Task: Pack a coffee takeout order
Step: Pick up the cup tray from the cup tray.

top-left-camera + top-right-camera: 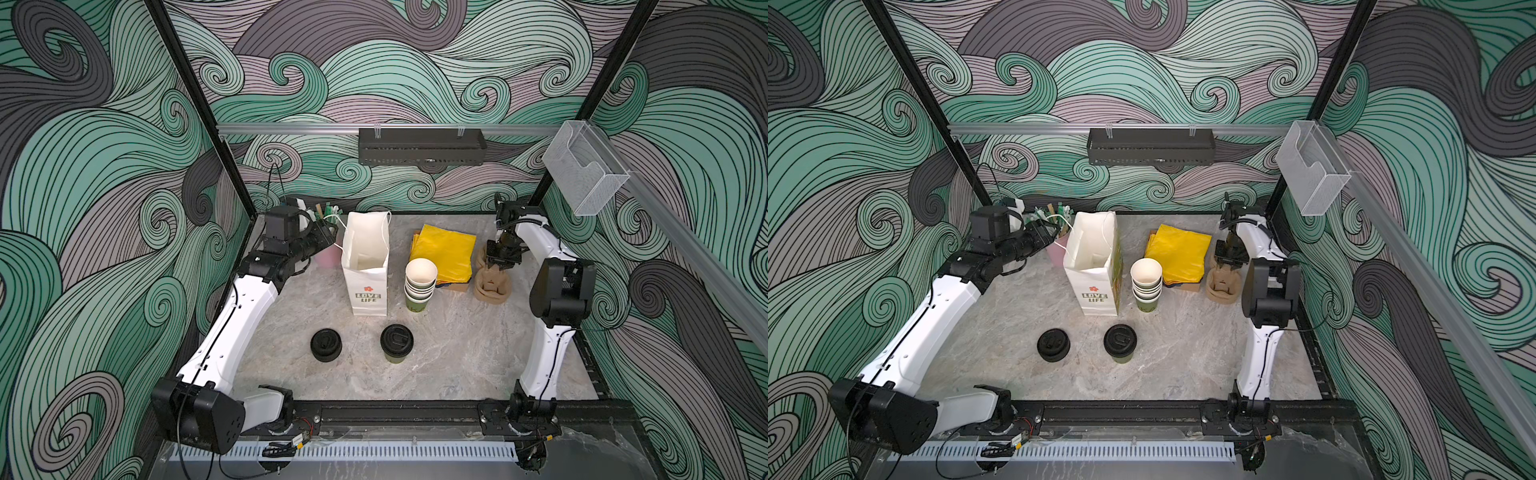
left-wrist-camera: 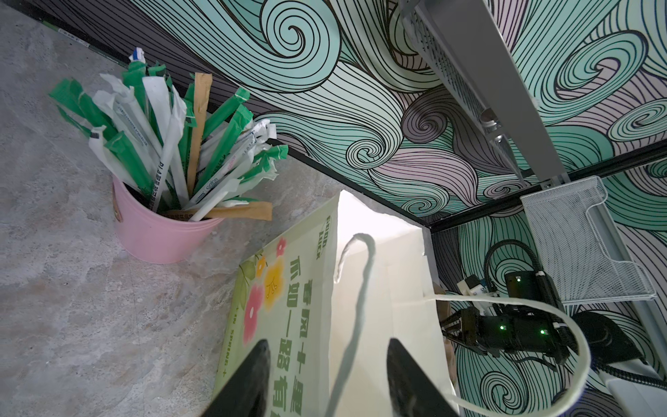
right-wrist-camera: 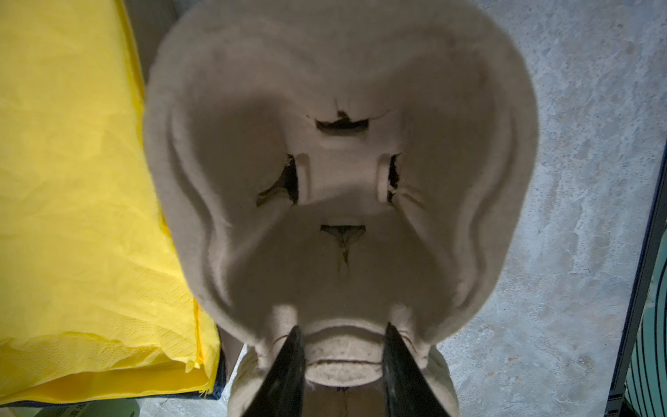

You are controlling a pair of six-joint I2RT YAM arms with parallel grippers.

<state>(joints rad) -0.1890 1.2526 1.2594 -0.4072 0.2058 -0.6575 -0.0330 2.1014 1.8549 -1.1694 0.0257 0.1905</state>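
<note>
While right pincer [image 3: 343,326] pinches the pulp carrier [image 1: 493,289] by its middle ridge, far right on the surface [image 1: 457,357], the bag [image 1: 368,299] stands well left, beyond the yellow sheet [image 1: 446,249]. Carrier long axis near-to-far, matching bag mouth. Left pincer [image 2: 328,343] spread, straddling bag cord [image 2: 361,289].

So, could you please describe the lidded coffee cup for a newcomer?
Find the tall white paper bag standing mid-table. Two black-topped round things sit in front of it; the lidded cup is the one toward the robot's right. Green paper wall shows under its lid, while the lid stack is all black and squat.
</note>
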